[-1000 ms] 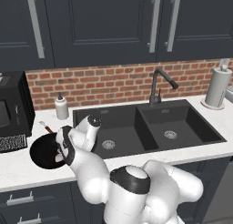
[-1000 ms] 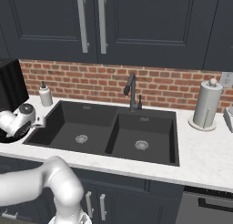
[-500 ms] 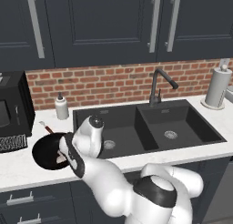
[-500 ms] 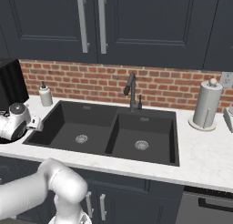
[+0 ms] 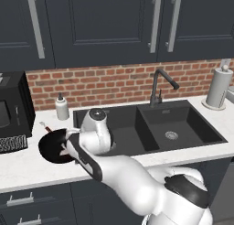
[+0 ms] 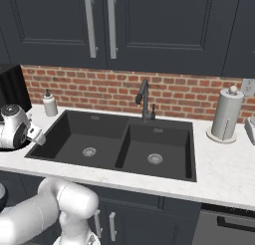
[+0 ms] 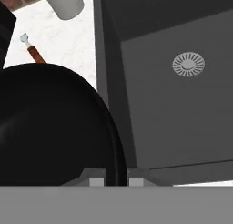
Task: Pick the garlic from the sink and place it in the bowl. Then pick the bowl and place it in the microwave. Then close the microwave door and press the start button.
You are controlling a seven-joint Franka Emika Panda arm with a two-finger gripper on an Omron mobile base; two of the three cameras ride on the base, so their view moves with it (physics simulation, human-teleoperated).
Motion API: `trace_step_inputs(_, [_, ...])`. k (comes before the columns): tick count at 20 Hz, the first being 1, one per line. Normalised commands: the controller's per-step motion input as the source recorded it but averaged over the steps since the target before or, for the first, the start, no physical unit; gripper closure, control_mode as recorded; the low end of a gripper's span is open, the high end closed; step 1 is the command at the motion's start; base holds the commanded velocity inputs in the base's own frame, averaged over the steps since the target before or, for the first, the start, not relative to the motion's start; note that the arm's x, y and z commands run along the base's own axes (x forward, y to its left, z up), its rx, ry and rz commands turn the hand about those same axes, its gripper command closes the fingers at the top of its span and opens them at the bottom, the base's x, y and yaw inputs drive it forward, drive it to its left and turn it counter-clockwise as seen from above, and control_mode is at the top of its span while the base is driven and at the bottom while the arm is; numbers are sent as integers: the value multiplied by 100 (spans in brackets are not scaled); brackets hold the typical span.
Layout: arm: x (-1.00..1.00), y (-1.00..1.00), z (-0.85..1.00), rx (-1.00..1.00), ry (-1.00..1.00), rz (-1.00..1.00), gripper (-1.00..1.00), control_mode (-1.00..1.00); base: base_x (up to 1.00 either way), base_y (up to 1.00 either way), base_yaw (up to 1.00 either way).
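The glossy black bowl (image 7: 50,127) is held just above the white counter left of the sink (image 5: 183,123), close to the microwave (image 5: 11,109). My gripper (image 7: 116,180) is shut on its right rim, which runs between the two fingertips. From the left base camera my gripper (image 5: 68,144) meets the bowl (image 5: 52,148) at the rim nearest the sink. The garlic shows in the bowl; both black basins (image 6: 99,134) are bare. The microwave door is cut off by the frame edge, so I cannot tell how it stands.
A soap bottle (image 5: 62,107) stands behind the bowl by the brick wall. A brown-handled utensil (image 7: 32,52) lies on the counter just past the bowl. The faucet (image 5: 160,84) rises behind the sink, and a paper towel roll (image 5: 218,87) stands far right.
The bowl has shifted slightly up and toward the sink with the gripper on its rim. The arm's elbow has swung right and down.
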Motion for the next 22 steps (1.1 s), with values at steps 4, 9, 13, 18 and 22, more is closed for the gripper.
trace_step_inputs(4, [-42,-40,56,0,0,-29,100,-100,0,0,0])
trace_step_inputs(9, [-61,-53,52,0,0,-31,100,-100,0,0,0])
trace_step_inputs(13, [-71,-61,48,0,0,-30,100,-100,0,0,0])
trace_step_inputs(18, [-68,-62,56,0,0,-32,100,-100,0,0,0])
trace_step_inputs(22, [-64,-74,72,1,0,-31,100,-100,0,0,0])
